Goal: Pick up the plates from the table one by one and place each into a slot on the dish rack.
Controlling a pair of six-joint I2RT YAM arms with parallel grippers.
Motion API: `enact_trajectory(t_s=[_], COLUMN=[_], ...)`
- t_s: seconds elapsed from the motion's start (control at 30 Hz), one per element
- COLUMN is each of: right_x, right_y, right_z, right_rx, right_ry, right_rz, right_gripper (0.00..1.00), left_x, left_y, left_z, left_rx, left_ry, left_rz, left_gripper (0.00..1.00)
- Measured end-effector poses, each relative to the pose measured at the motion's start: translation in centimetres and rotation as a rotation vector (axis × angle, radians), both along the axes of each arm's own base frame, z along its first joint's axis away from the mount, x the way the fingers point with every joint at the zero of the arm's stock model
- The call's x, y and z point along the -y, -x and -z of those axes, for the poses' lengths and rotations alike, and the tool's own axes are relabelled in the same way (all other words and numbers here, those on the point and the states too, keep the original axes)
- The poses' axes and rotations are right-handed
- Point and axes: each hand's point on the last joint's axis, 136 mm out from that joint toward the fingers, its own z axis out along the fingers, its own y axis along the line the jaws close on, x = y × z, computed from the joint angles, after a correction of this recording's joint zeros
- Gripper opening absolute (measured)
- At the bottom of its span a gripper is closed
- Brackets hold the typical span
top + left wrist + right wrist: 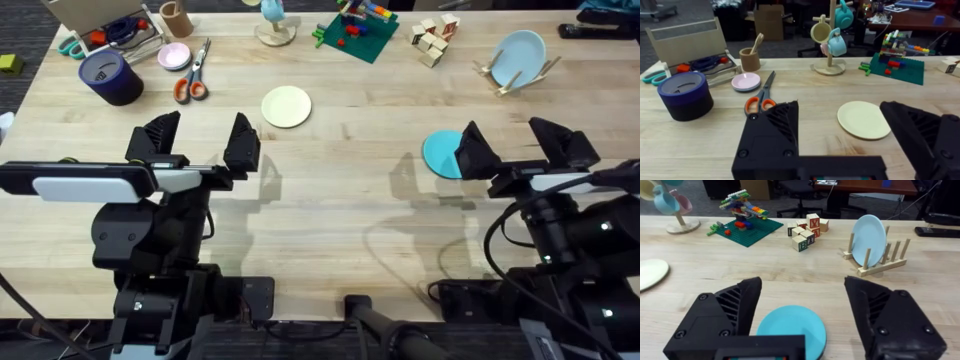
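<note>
A teal plate (791,330) lies flat on the table (340,200), below the wide-open jaws of the right gripper (520,150). A cream plate (286,106) lies just ahead of the left gripper (195,145), also wide open. A pale blue plate (521,54) stands in the dish rack (508,80).

Looks like a robotics lab or office workspace to me: big light-wood table (330,210) cluttered with test props like a toy brick build (742,217), letter blocks (805,232), a mug tree (832,35), with office chairs (805,192) and desks behind.
</note>
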Motion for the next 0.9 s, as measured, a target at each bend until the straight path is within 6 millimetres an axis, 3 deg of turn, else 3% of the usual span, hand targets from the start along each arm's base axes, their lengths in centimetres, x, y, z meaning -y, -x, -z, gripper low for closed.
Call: enact_trajectory(t_s=[0.53, 0.67, 0.8, 0.9], right_x=[-0.5, -0.7, -0.8, -0.8], right_y=[0.0, 0.1, 0.1, -0.4], right_z=[-0.1, -1.3, -4.7, -7.1], right_rx=[-0.003, -0.013, -0.014, -0.05], right_ry=[-0.054, -0.063, -0.052, -0.045], right_rz=[-0.022, -0.032, -0.04, -0.044], right_gripper=[0.996, 0.995, 0.996, 0.995], left_x=[0.1, 0.1, 0.1, 0.1], left_y=[0.4, 1.1, 1.3, 1.0], left_z=[0.6, -2.3, -5.9, -7.0], left_rx=[-0.07, -0.073, -0.065, -0.14], left_ry=[0.034, 0.052, 0.057, 0.058], left_rz=[0.006, 0.005, 0.005, 0.002], left_gripper=[0.992, 0.992, 0.991, 0.991])
